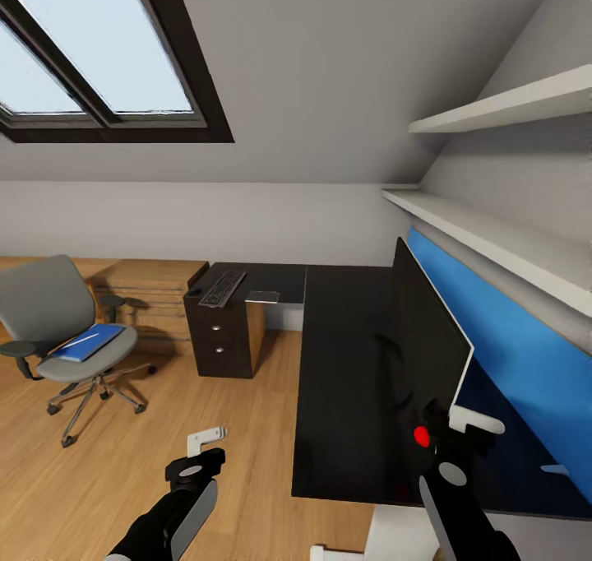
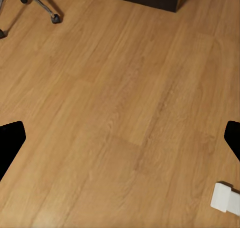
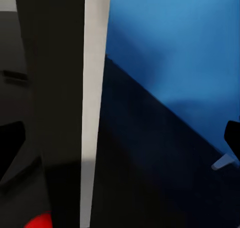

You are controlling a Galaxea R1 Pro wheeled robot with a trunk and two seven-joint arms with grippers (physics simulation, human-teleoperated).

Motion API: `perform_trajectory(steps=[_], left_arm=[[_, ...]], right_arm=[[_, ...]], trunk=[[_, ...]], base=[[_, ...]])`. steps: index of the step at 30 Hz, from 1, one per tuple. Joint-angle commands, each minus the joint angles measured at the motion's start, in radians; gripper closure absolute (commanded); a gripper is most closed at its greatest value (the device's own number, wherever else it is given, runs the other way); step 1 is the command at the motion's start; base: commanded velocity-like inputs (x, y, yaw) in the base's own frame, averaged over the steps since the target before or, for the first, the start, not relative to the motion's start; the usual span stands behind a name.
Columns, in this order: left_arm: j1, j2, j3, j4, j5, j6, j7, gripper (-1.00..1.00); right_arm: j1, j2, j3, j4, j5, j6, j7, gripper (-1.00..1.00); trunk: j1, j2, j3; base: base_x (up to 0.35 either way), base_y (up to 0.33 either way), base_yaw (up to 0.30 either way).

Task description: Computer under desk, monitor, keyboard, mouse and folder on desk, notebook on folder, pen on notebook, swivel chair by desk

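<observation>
The swivel chair (image 1: 57,322) stands on the floor at the left, apart from the desk (image 1: 345,363), with the blue folder (image 1: 89,341) lying on its seat. The keyboard (image 1: 223,288) and the grey notebook (image 1: 263,296) lie on the desk's far left wing. The monitor (image 1: 427,331) stands edge-on along the desk's right side. My right gripper (image 1: 469,425) is open at the monitor's near edge. In the right wrist view that light edge (image 3: 95,102) runs between the fingers of the right gripper (image 3: 120,138). My left gripper (image 1: 204,450) (image 2: 120,138) hangs open over bare floor.
A blue wall panel (image 1: 526,355) and two white shelves (image 1: 493,240) line the wall behind the monitor. A wooden dresser (image 1: 144,285) sits at the back left, next to the black drawer unit (image 1: 218,339). A white desk foot shows near the left gripper.
</observation>
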Motion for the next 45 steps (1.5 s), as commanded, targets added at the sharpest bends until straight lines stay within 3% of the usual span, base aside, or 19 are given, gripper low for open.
perform_trajectory(steps=[1,45], left_arm=[[-0.001,0.001,-0.004,-0.002,0.005,0.004,0.007,-1.0],[-0.001,0.001,-0.003,-0.002,0.005,0.005,0.007,-1.0]], right_arm=[[-0.001,0.001,-0.001,-0.001,0.008,0.005,-0.002,-1.0],[-0.001,0.001,-0.005,-0.002,0.009,-0.023,-0.001,-1.0]], trunk=[[0.001,-0.002,-0.002],[0.001,-0.002,-0.002]], base=[[0.0,-0.204,0.0],[0.0,-0.017,0.0]])
